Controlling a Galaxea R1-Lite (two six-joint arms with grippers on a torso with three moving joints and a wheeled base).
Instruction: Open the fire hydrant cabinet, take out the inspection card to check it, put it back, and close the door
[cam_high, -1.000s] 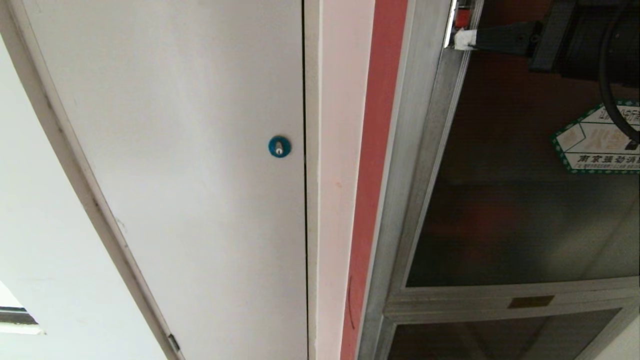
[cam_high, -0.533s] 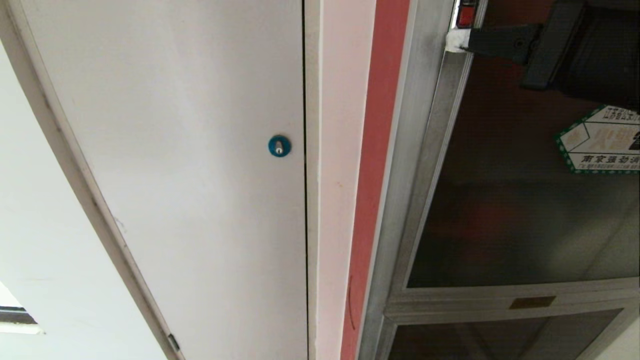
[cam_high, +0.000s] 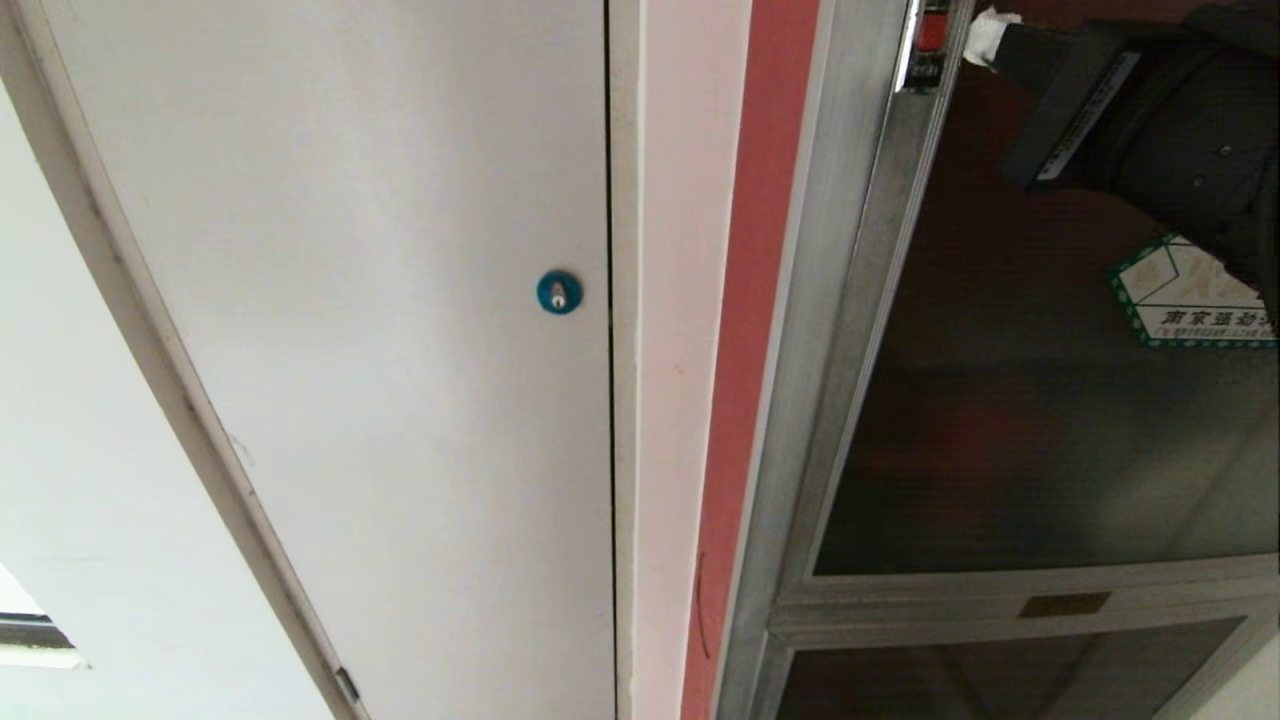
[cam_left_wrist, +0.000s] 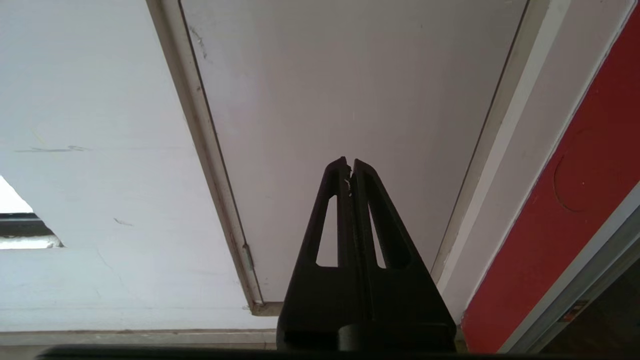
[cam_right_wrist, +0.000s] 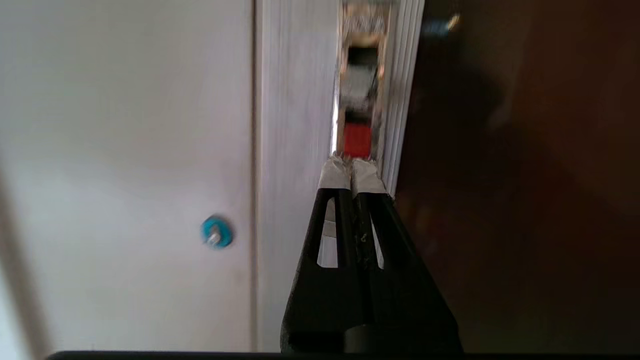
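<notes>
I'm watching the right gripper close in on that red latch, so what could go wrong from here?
The right gripper is shut, its taped tips just short of the small red latch; they could slide off it onto the door frame. The arm also crosses the glass and could knock it.

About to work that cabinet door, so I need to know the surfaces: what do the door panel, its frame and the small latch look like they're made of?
The door panel looks like dark frosted glass: murky, with soft blurred reflections. Its frame seems brushed aluminium: silvery, matte, with ribs running along it. The latch looks like red plastic in a metal recess, though blur leaves that open. The right gripper hangs shut just short of it.
</notes>
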